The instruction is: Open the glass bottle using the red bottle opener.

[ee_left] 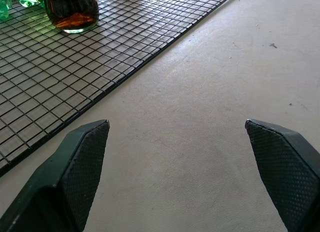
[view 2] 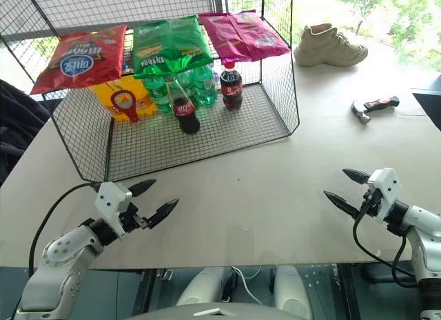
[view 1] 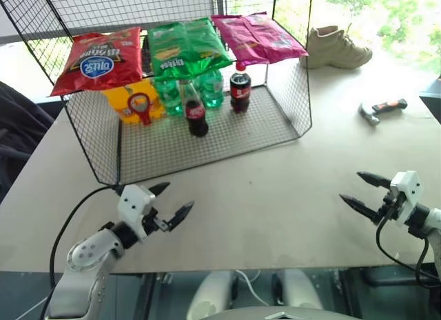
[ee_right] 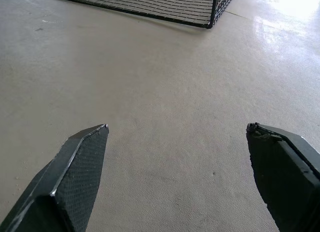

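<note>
Both arms are hanging out over the bare part of the table (view 1: 275, 203), nothing in either of them. The left gripper (view 1: 174, 202) has its 2 black fingers spread wide apart, and the right gripper (view 1: 358, 193) is spread just as wide. Neither one is touching anything.

The glass bottle (view 1: 196, 113) stands upright on the floor of the wire rack (view 1: 207, 147), toward the front-middle, dark cola inside and a red label. The red bottle opener (view 1: 140, 106) is to the bottle's left inside the rack, loop head up, standing against a yellow bag (view 1: 124, 103). Can't really say whether it's leaning or hooked on something, the mesh gets in the way.

Behind the glass bottle are green plastic bottles (view 1: 210, 89) and a stouter plastic cola bottle (view 1: 240, 91) with a red cap. 3 snack bags sit on top of the rack: red (view 1: 100, 58), green (view 1: 186, 47), pink (view 1: 258, 36). Off to the right on the table there's an orange-and-black tool (view 1: 381, 110) and a beige shoe (view 1: 337, 47), both well apart from the rack.
</note>
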Controlling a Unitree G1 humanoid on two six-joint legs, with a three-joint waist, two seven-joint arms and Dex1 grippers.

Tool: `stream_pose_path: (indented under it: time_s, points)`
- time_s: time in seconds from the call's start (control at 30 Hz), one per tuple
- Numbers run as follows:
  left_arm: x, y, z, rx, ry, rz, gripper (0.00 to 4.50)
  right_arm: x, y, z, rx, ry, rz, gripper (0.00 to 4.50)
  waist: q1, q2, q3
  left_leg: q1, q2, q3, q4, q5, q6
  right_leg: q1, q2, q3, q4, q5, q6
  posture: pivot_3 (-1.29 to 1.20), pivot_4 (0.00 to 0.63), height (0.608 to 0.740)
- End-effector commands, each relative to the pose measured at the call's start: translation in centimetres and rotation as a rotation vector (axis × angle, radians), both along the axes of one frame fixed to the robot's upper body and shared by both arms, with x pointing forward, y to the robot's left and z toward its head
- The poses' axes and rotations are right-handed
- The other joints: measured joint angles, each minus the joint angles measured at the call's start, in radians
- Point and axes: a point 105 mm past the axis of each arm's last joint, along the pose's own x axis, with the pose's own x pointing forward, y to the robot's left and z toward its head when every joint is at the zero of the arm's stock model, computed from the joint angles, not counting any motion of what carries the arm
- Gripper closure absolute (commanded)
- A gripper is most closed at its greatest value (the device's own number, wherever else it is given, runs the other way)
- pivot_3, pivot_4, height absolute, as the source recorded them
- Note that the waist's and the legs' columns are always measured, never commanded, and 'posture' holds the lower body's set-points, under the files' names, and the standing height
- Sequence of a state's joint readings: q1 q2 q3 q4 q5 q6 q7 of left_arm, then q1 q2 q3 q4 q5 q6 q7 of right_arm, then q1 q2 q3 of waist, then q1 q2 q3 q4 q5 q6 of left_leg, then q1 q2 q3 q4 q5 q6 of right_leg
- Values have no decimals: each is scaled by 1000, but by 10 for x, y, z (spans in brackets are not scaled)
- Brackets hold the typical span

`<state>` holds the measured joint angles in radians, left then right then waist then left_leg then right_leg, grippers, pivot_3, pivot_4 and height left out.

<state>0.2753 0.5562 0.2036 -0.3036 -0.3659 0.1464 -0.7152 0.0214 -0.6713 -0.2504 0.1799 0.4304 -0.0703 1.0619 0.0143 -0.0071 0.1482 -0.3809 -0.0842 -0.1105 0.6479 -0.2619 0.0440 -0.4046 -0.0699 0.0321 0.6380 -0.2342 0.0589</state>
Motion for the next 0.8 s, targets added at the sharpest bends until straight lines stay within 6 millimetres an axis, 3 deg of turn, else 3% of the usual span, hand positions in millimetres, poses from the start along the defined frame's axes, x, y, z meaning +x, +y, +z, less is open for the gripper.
stream_pose_path:
  time_s: [0.03,0.67,0.8]
  points:
    - [2,3,8,10,-39,-1,0,3,-4,13,-13,-55,1,60,0,0,0,0,0,0,0,0,0,0,0,0,0,0,0,0,150,740]
    - [8,4,7,2,-63,32,0,11,6,16,-1,-85,21,60,0,0,0,0,0,0,0,0,0,0,0,0,0,0,0,0,150,740]
    - [19,7,11,0,-107,92,0,11,25,19,25,-103,73,60,0,0,0,0,0,0,0,0,0,0,0,0,0,0,0,0,150,740]
